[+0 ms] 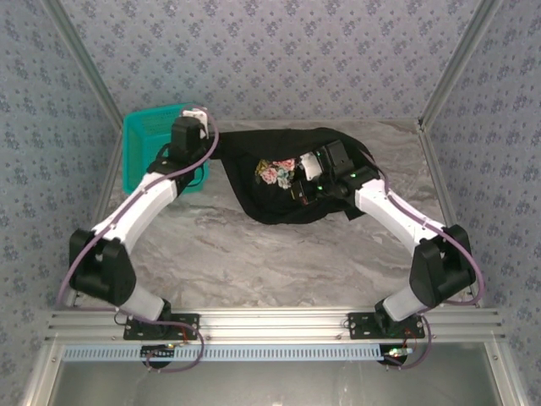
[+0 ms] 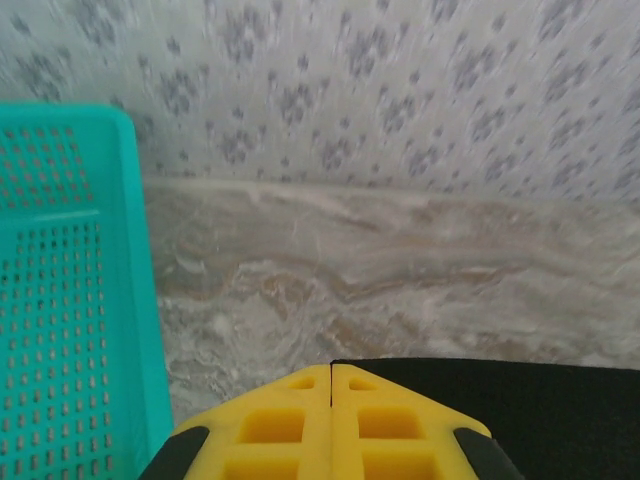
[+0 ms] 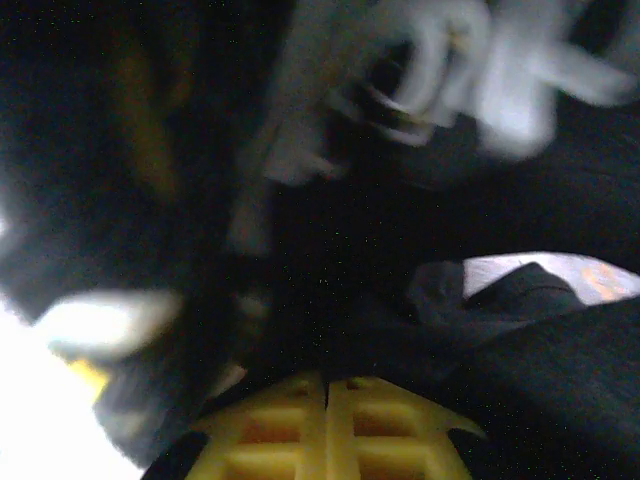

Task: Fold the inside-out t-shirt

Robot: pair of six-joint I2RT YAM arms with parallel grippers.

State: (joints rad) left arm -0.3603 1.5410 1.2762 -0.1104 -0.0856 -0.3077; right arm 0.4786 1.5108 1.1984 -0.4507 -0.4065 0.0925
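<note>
Yellow and pressed together, with only a hairline seam between its two halves, the left pincer (image 2: 331, 378) points across the table (image 2: 400, 290). Just to its right, level with its tip, runs a straight edge of the inside-out t-shirt (image 2: 540, 420), plain black cloth. Whether that edge is nipped in the tip or merely lies beside it cannot be told. To the pincer's left stands the teal basket (image 2: 60, 300), its mesh wall close by. Ahead of the tip the table is a grey-and-cream marbled surface. It runs up to a back wall (image 2: 400, 80) papered pale blue-grey with small dark floral sprigs.

The right pincer (image 3: 327, 400) is likewise squeezed together, its yellow halves meeting in a thin line. Black cloth lies right up against its tip and on every side of it, but whether any is pinched cannot be told. Beyond the tip, badly blurred, is the shirt's white print (image 3: 490, 70).

From above, the shirt is a rumpled spread reaching from just right of the left pincer to beneath the right one, which is raised above the table beside the pale graphic. The same sprigged paper closes in the table beyond both pincers and to either side. Bare metal posts (image 1: 452, 72) stand at the corners, and a metal rail (image 1: 279, 320) lies behind the pincers, where both arms are bolted.
</note>
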